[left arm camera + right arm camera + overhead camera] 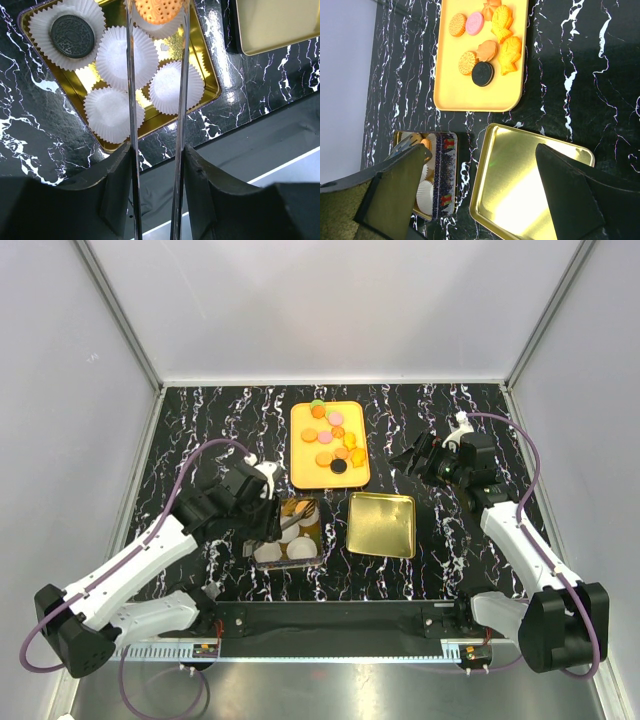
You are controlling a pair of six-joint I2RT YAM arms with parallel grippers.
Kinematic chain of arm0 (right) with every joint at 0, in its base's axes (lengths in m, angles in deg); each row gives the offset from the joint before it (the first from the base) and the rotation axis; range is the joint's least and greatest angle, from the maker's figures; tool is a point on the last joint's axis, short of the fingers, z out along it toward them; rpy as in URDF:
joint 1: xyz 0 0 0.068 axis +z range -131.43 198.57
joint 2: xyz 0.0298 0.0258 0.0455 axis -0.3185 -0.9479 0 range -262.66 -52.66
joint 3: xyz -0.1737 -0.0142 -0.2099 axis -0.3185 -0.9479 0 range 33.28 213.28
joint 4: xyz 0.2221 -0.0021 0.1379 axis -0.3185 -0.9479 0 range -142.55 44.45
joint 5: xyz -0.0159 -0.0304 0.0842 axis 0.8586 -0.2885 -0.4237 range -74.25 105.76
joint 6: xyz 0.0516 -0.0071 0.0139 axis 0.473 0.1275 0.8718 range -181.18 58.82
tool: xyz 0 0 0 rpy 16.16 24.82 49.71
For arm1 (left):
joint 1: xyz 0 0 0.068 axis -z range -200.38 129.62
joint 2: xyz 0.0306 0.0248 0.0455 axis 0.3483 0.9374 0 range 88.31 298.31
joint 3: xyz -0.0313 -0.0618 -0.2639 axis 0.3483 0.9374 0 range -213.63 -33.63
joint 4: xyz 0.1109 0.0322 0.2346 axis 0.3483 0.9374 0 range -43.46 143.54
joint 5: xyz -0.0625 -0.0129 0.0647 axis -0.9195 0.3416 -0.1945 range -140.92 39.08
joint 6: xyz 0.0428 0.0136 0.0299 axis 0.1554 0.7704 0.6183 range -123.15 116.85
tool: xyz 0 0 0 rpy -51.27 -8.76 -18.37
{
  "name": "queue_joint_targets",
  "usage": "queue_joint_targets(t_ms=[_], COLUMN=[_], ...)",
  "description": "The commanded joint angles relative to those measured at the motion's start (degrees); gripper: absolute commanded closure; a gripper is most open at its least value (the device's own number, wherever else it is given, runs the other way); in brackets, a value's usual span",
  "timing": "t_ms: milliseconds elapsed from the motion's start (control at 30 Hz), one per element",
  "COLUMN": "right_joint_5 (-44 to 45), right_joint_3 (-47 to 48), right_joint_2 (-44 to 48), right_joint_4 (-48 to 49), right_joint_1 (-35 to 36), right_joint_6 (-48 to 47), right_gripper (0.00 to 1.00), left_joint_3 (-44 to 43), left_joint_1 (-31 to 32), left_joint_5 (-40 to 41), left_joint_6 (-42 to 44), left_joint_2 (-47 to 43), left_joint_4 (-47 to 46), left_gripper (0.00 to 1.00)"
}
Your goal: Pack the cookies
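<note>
Cookie [160, 9] sits pinched between long tips of the left claw [157, 15], over the open tin [86, 79].

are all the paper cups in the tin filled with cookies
No, three paper cups lie empty beside the one holding a black cookie.

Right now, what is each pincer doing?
Left pincer: closed on metal tongs pinching an orange cookie.
Right pincer: open, empty.
</note>
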Motion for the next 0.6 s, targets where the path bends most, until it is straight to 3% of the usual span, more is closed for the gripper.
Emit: queue_joint_targets(t_ms=[0,200,400,567], right_joint_5=[0.9,0.6,0.3,-0.1], right_joint_3=[1.1,1.1,1.2,1.2], right_joint_2=[0.0,-0.4,-0.5,-0.5], right_joint_4=[1.6,1.6,1.7,2.1], right_joint_1=[0.1,0.0,0.0,0.1], right_joint_6=[-1.0,-1.0,-0.9,-0.7], right_gripper=[0.0,0.0,0.0,0.0], left_joint_3=[0.2,-0.4,-2.1,-9.6], left_joint_1=[0.4,0.3,0.3,0.3], left_joint_5=[-0.6,0.0,0.2,-1.8], left_joint_6=[-0.7,-0.2,0.3,2.2], left_joint_2=[-1.3,-0.7,-0.8,-0.4], left_joint_4=[-3.5,-3.5,-2.0,1.2], left_gripper=[0.54,0.47,0.48,0.5])
